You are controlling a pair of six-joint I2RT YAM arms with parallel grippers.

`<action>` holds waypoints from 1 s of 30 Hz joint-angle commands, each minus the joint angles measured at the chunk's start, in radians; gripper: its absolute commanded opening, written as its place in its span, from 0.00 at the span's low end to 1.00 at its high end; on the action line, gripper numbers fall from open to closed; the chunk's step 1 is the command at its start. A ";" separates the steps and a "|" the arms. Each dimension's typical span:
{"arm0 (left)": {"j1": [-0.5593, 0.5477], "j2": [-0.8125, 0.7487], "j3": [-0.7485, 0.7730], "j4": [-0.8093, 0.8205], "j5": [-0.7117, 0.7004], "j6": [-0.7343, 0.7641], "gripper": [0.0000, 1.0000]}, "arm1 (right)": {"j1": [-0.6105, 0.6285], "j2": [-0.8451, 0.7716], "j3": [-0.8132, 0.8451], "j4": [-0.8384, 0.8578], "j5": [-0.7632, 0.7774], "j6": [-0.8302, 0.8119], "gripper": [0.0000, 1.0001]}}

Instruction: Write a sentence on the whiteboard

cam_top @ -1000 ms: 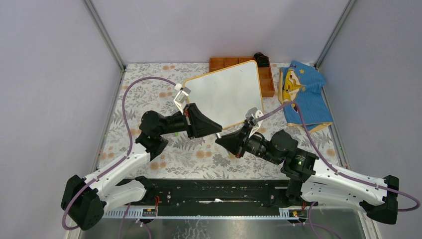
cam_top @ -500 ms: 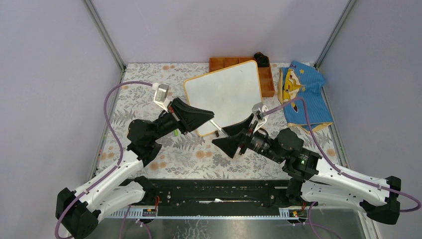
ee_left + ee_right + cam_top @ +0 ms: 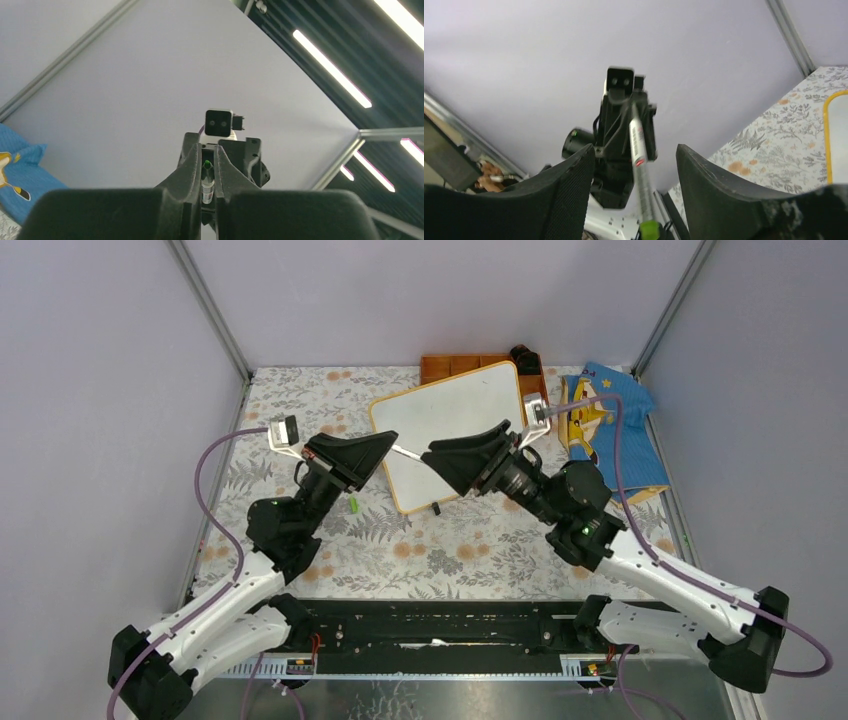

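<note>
So the whiteboard (image 3: 455, 420) sits toward the far edge of the bench (image 3: 450, 550), a bit right of the middle. It's turned at an angle, and its far corner lies over an orange tray (image 3: 450, 365). To its right, near the far right corner, there's a blue cloth thing (image 3: 615, 435) with a cartoon print.

Both claws are up above the board's near left part, pointing right at each other, tips nearly meeting. The left gripper (image 3: 392, 443) is clamped tight on a marker (image 3: 412, 454). Its wrist view shows the green end of the marker pinched between the fingers. The barrel sticks out toward the right gripper (image 3: 432, 456), whose jaws are spread wide. In that arm's wrist view the marker runs up the gap between its two fingers without touching either one, so it's got hold of nothing.

A small green bit (image 3: 353, 504) lies on the bench just off the board's left edge, under the left arm.
</note>
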 commanded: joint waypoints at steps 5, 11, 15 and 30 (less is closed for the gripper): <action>-0.018 -0.039 -0.023 0.087 -0.194 -0.038 0.00 | -0.083 0.091 0.056 0.212 -0.156 0.171 0.66; -0.021 -0.058 -0.010 0.024 -0.256 -0.011 0.00 | -0.082 0.126 0.094 0.192 -0.181 0.155 0.65; -0.024 -0.053 0.001 -0.013 -0.264 -0.003 0.00 | -0.082 0.128 0.107 0.167 -0.183 0.137 0.61; -0.071 -0.020 0.036 -0.077 -0.274 0.040 0.00 | -0.082 0.149 0.179 0.018 -0.178 0.048 0.37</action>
